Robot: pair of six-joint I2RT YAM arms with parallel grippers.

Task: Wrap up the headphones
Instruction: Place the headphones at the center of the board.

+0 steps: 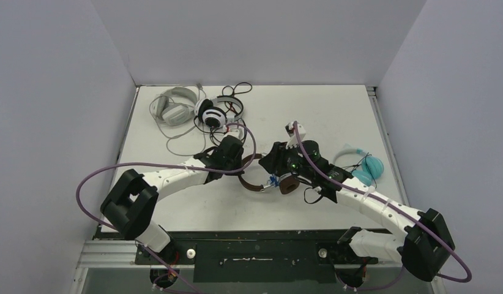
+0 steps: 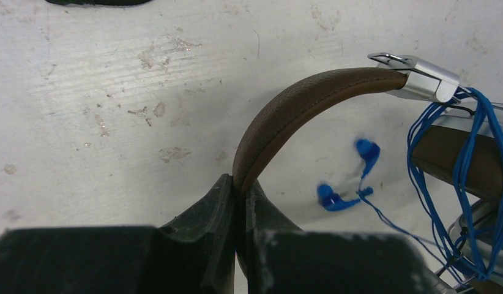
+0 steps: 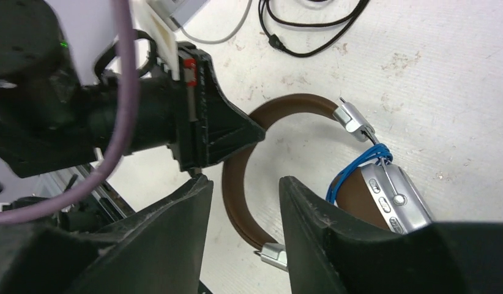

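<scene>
On the white table (image 1: pixel 335 110), two arms meet just to the 6 o'clock side of centre over the brown headphones (image 1: pixel 290 185). Three more sets wait at the edges: a grey set (image 1: pixel 172 107) and a black-and-white set (image 1: pixel 212 116) at 11 o'clock, a teal set (image 1: pixel 370 166) at 4 o'clock.

The left gripper (image 2: pixel 238 190) comes in from 9 o'clock and is pressed together on the padded brown band (image 2: pixel 286 110), pinching it edge-on. The right gripper (image 3: pixel 246 190) comes in from 3 o'clock and is partly open and closing. Its jaws stand either side of the band's lower curve, and no contact is visible.

The brown set is held up off the table. Its band arcs toward 9 o'clock, and silver hinges (image 3: pixel 353 122) lead to a cup at 4 o'clock. The blue cable (image 2: pixel 466 159) is looped several times around the hinge near that cup, and two small blue fittings (image 2: pixel 365 150) on its loose end dangle above the table inside the arc.

The band looks springy but firm, and its grainy covering should grip well, so it is the sound place to anchor. The metal hinges look slick and swivel-prone and are best avoided. The thin, limp cable will likely slide off a loose pinch and snag on the hinge, so it is probably best taken near its free end and kept taut while winding. The whole set seems light enough to skid unless held.
</scene>
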